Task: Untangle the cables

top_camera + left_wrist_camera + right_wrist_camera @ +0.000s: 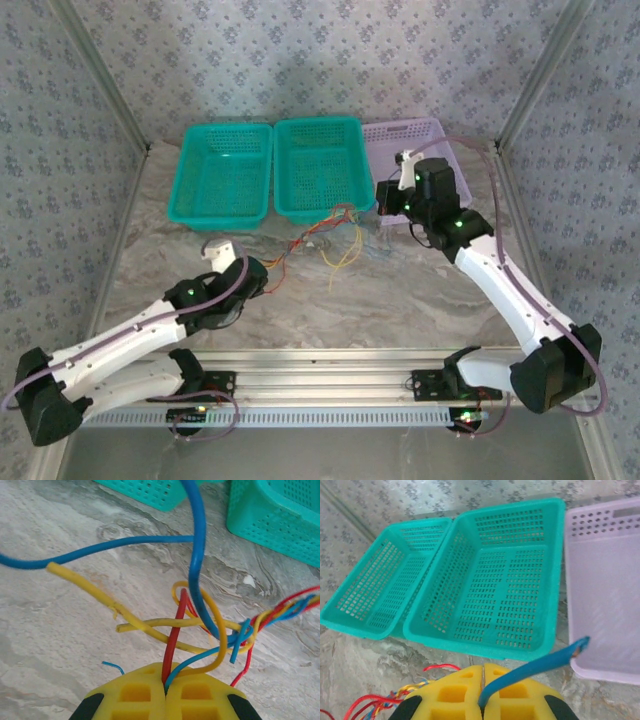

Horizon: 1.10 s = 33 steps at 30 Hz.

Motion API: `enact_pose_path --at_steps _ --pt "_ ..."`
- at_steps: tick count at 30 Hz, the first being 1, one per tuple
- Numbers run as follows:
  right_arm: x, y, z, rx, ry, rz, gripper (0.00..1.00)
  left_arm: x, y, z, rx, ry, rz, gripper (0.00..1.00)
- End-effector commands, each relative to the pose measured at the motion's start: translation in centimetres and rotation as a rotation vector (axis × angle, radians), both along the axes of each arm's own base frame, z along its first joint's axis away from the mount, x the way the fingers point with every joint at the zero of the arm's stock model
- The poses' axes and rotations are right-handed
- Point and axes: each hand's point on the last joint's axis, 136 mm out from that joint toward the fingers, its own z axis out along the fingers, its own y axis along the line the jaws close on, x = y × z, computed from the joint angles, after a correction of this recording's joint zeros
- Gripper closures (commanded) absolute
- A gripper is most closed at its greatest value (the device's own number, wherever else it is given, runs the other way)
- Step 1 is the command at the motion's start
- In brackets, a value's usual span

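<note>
Cables [330,240]: red, yellow-orange and blue strands lie knotted together on the marble-patterned table [400,310], just in front of the near rim of the middle teal basket [310,213]. The bundle stretches from left of that basket's front towards its near right corner.

Left gripper [165,680]: yellow fingers pressed together, with a red strand and a blue strand emerging from the seam between them. In the left wrist view the knot [225,635] sits just beyond the fingertips, and one yellow end lies loose on the table.

Right gripper [483,680]: fingers closed on one blue cable [535,667], whose cut end sticks up to the right. This gripper stands at the near right corner of the middle teal basket.

A second teal basket [225,128] touches that basket's left side. A lilac basket [400,128] stands on its right.
</note>
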Motion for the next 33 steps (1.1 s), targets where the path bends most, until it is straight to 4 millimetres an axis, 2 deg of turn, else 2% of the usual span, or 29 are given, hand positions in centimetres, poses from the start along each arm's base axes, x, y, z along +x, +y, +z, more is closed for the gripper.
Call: enact_pose_path --at_steps 1,9,20,26,29,33 --pt "0.1 -3.1 1.2 0.022 0.002 -0.126 1.00 -0.6 3.3 -0.1 0.111 0.026 0.050 1.00" --pt "0.1 -7.5 1.1 0.050 0.022 -0.292 1.00 -0.5 5.3 0.2 0.165 0.061 0.079 1.00" --pt "-1.4 -13.5 1.2 0.134 0.008 -0.506 1.00 0.9 8.1 1.0 0.226 0.104 0.140 1.00" --pt "-2.5 -16.1 1.3 0.199 0.002 -0.595 1.00 2.2 8.8 1.8 0.226 0.107 0.152 1.00" --pt "-3.0 -16.7 1.5 0.222 -0.008 -0.617 1.00 2.7 9.1 2.3 0.233 0.108 0.158 1.00" --pt "-3.8 -18.2 1.4 0.221 -0.023 -0.689 1.00 3.1 10.2 2.8 0.246 0.112 0.185 1.00"
